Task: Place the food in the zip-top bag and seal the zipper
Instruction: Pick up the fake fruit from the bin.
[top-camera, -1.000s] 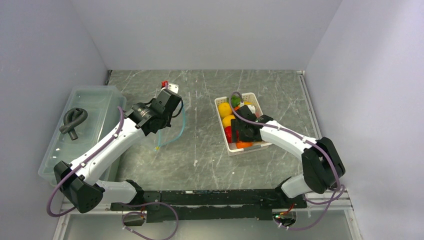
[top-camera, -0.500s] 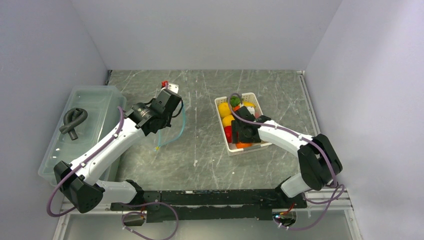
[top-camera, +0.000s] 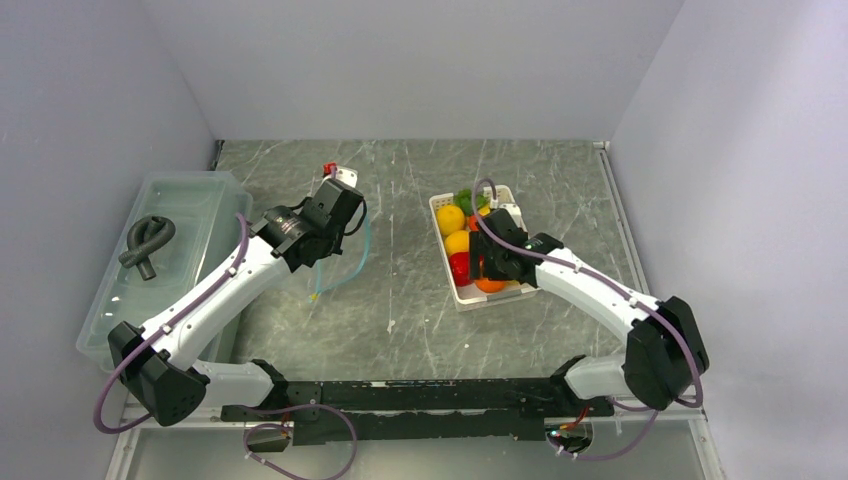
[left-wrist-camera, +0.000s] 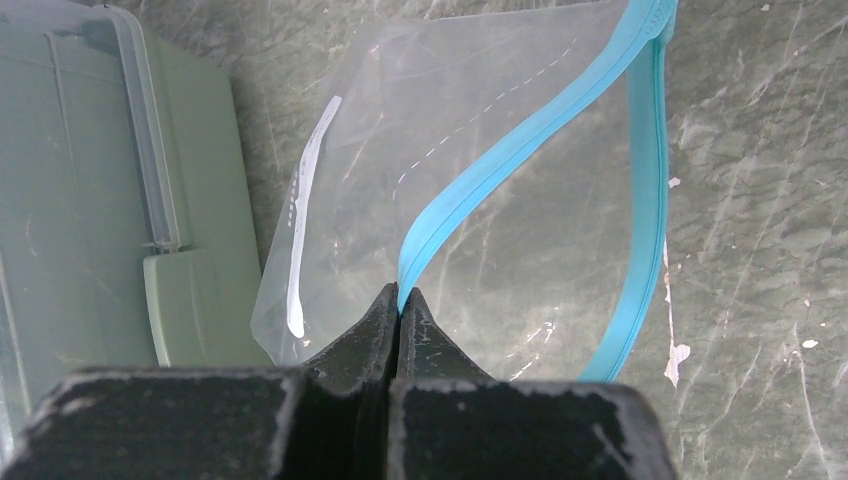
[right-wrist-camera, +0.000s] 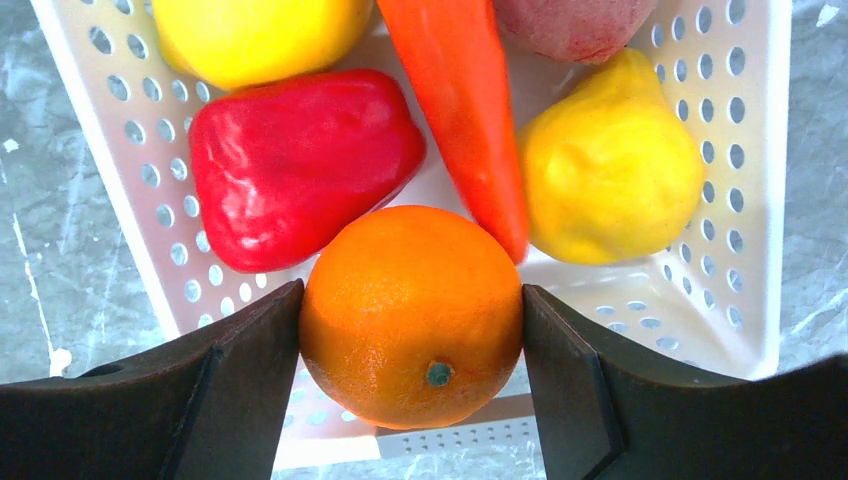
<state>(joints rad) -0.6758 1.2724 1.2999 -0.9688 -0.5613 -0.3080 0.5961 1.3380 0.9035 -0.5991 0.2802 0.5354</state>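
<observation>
The left wrist view shows my left gripper (left-wrist-camera: 400, 295) shut on the teal-blue zipper (left-wrist-camera: 520, 145) of the clear zip-top bag (left-wrist-camera: 400, 120). The bag's mouth gapes, with its other lip curving to the right. Seen from above, the bag (top-camera: 340, 255) hangs limp below that gripper (top-camera: 335, 205). In the white basket (right-wrist-camera: 760, 200) lies the food: a red pepper (right-wrist-camera: 300, 160), a carrot (right-wrist-camera: 460, 110) and yellow fruits (right-wrist-camera: 610, 170). My right gripper (right-wrist-camera: 412, 300) is shut on an orange (right-wrist-camera: 410, 310) at the basket's near end, with a finger pressed against each side.
A translucent lidded bin (top-camera: 160, 260) with a black hose (top-camera: 147, 240) on it stands at the left, close to the hanging bag. A small red and white fitting sits on the left gripper. Grey walls enclose the table on three sides.
The right arm's elbow has swung outward to the right, and its fingers have drawn in slightly against the orange. The left arm and the bag have not moved.
</observation>
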